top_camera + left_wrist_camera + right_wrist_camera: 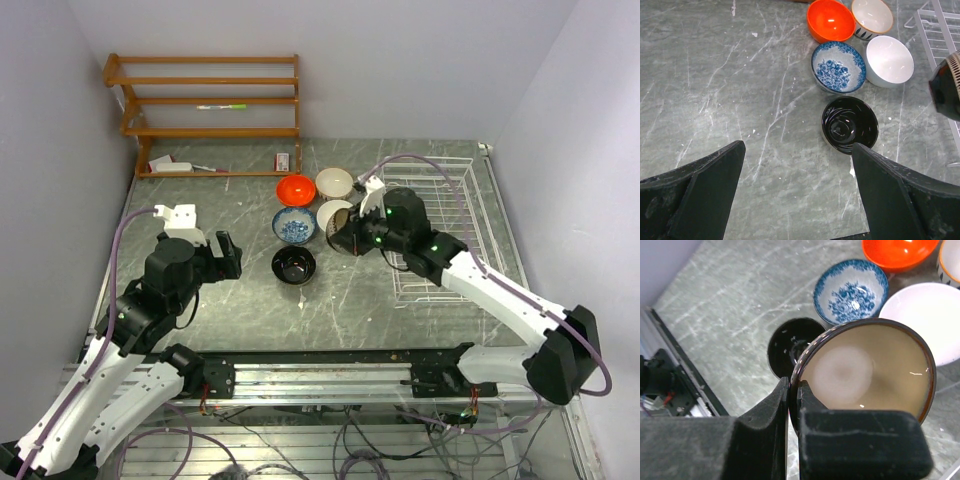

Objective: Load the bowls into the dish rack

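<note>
While my right end effector [792, 390] is clamped on the rim of the brown bowl [865, 370], one finger in the tan hollow and one on the dark outer wall, the stock stands thus.

- Brown bowl: tipped up on edge in that grip, just beside the white bowl [335, 213] and left of the dish rack [430, 158]. It is held clear of the counter [200, 200].
- Orange bowl [296, 189] and cream bowl [335, 183]: back row, side by side, upright on the counter.
- Blue-and-white bowl [294, 225] and white bowl: second row, upright, just in front of the first pair.
- Black bowl [293, 265]: nearest row, alone, upright, in front of the blue-and-white bowl.
- Dish rack: white wire, at the right side of the counter. All six bowls lie outside it.
- Left end effector [797, 150]: fingers spread wide, gripping nothing, over bare counter left of the black bowl.
- Wooden shelf [210, 100]: back left, against the wall.
</note>
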Available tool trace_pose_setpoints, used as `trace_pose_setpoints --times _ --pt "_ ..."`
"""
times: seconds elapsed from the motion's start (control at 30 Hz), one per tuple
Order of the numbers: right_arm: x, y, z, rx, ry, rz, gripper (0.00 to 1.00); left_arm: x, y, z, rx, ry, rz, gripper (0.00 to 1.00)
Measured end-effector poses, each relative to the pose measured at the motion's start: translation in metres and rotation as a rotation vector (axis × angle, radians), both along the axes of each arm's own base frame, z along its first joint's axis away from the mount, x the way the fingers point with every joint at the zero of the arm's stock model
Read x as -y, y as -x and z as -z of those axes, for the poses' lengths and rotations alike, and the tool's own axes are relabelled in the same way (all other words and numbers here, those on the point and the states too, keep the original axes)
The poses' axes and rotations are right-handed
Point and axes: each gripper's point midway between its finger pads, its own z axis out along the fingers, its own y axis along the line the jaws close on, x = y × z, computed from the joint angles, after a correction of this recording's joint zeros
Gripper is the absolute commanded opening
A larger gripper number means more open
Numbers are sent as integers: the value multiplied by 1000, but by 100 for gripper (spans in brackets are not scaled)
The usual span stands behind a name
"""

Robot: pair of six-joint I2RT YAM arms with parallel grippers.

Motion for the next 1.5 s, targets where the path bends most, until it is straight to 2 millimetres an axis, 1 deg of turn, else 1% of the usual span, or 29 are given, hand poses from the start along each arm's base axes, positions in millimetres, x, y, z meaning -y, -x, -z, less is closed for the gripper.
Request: trace_pose_setpoints --times 0.13,0.23,0.33,0.43,0.53,0.6,0.77,0.9,0.97,1.03,1.13,1.23,1.37,1.5 --pt "6 1 -24 8 -87 -18 0 1 0 1 -5 -1 5 99" --pt "18 -4 -41 21 -142 -8 0 2 0 1 -6 -1 6 99" --pt "44 -27 -55 25 -221 43 0 1 0 1 -6 -1 6 99" --pt "77 -49 -58 8 -322 103 0 1 0 1 -5 0 6 99" --pt "107 -66 -54 -43 -437 149 0 1 0 1 -5 0 6 99" --pt "121 -75 -48 -86 -502 167 0 1 0 1 -5 0 6 99" --pt "144 -89 -38 -170 -596 194 0 1 0 0 -3 1 5 99" --pt "167 -105 -34 -197 -662 231 0 1 1 -1 4 6 5 99" --pt "176 -112 -29 -211 -696 249 0 0 1 -2 5 6 5 99" --pt "182 -118 -20 -244 -727 263 0 0 1 -2 5 6 5 99" --pt "183 -124 -3 -305 -754 281 0 0 1 -2 5 6 5 99" --pt "184 -128 9 -346 -763 296 0 0 1 -2 6 7 5 99" --pt "185 -134 15 -365 -762 315 0 0 1 -2 8 8 5 99" --pt "189 -145 19 -373 -756 342 0 0 2 -3 12 11 5 99"
